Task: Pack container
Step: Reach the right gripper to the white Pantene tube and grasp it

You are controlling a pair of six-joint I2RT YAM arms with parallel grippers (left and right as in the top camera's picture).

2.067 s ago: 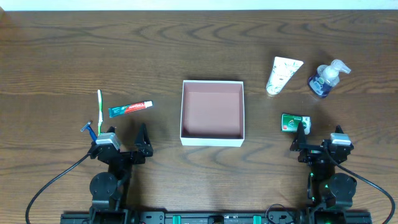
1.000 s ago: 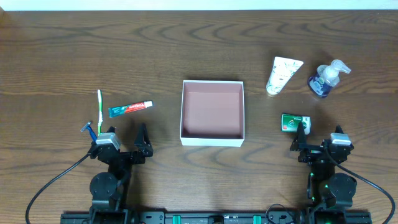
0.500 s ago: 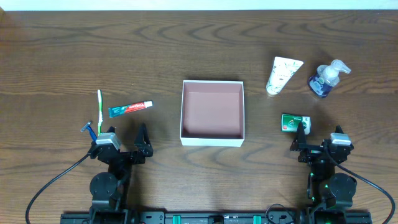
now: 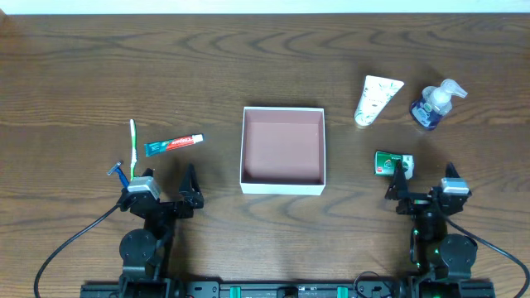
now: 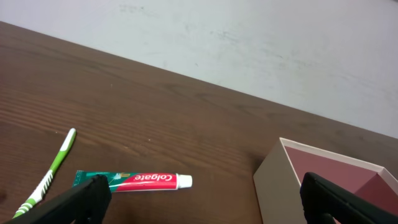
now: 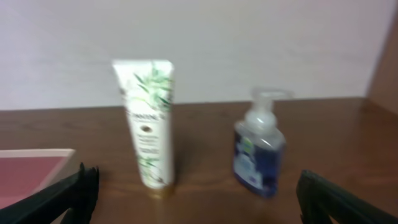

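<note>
A dark wood-grain table (image 4: 248, 50) meets a plain pale wall (image 5: 261, 43).

Open, empty container (image 4: 282, 150) mid-table

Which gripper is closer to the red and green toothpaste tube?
Left. The left gripper sits just nearside of the red-and-green toothpaste tube; the right gripper lies to the right of the square white cardboard box.

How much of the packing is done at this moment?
Nothing looks done: the box is empty. Nothing is in hand: the left gripper and right gripper are both open and hold nothing. Left to pack: the toothbrush, razor and toothpaste on the left of the box, and the white tube, soap bottle and green packet on its right.
</note>
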